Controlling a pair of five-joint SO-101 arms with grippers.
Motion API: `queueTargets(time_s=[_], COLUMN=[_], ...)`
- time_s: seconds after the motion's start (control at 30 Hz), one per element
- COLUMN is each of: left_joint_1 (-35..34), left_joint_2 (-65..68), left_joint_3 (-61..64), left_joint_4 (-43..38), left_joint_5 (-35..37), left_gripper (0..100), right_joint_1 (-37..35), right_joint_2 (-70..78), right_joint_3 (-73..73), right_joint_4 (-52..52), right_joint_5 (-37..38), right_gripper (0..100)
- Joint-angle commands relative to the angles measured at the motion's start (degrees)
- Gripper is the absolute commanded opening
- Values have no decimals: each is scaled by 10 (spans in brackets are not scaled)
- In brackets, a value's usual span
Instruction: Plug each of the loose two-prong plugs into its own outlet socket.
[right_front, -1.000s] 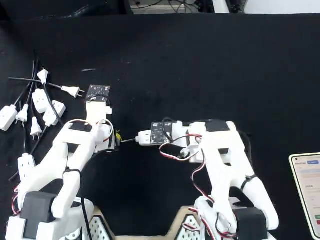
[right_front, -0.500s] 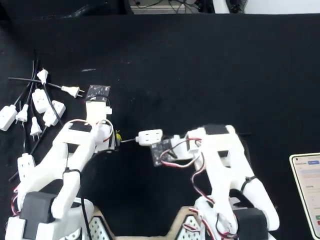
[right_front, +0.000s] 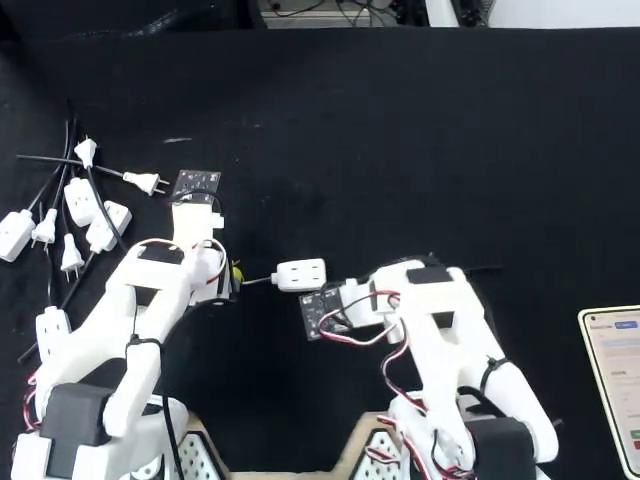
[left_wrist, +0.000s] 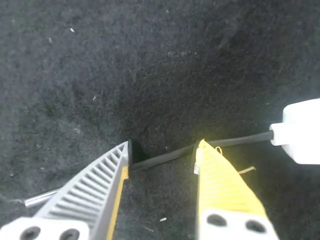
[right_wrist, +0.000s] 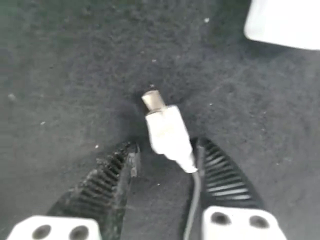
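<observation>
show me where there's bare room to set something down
Free: the black cloth beyond the white socket block, rightward to the white-framed phone. Crowded: the heap of white plugs and black cables at left, and between the white arms.

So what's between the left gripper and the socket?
A short run of black cable: in the left wrist view it passes across the left gripper and reaches the white socket, over bare black cloth.
</observation>
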Motion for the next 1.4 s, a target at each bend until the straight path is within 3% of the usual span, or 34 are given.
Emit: queueTargets(time_s=[0.0,0.07,0.27,0.5,0.6,1.03,1.23,1.37], left_joint_1=[-5,-5,-5,-5,-5,-5,-5,-5], left_joint_2=[5,5,5,5,5,4,4,4], left_joint_3=[-5,-5,-5,-5,-4,-1,-3,-2], left_joint_4=[-18,-18,-18,-18,-18,-18,-18,-18], left_joint_5=[7,7,7,7,6,6,6,6], left_gripper=[216,216,216,216,216,216,216,216], right_joint_1=[-7,-7,-4,-4,-7,-4,-4,-4], right_joint_2=[-22,-22,-27,-22,-15,113,114,114], right_joint_3=[-7,-18,-53,-144,-142,-177,-221,-224], right_joint_4=[-28,-25,-15,72,95,87,163,158], right_joint_5=[-49,-75,-162,-458,-544,-557,-557,-556], right_gripper=[70,11,11,11,15,16,149,151])
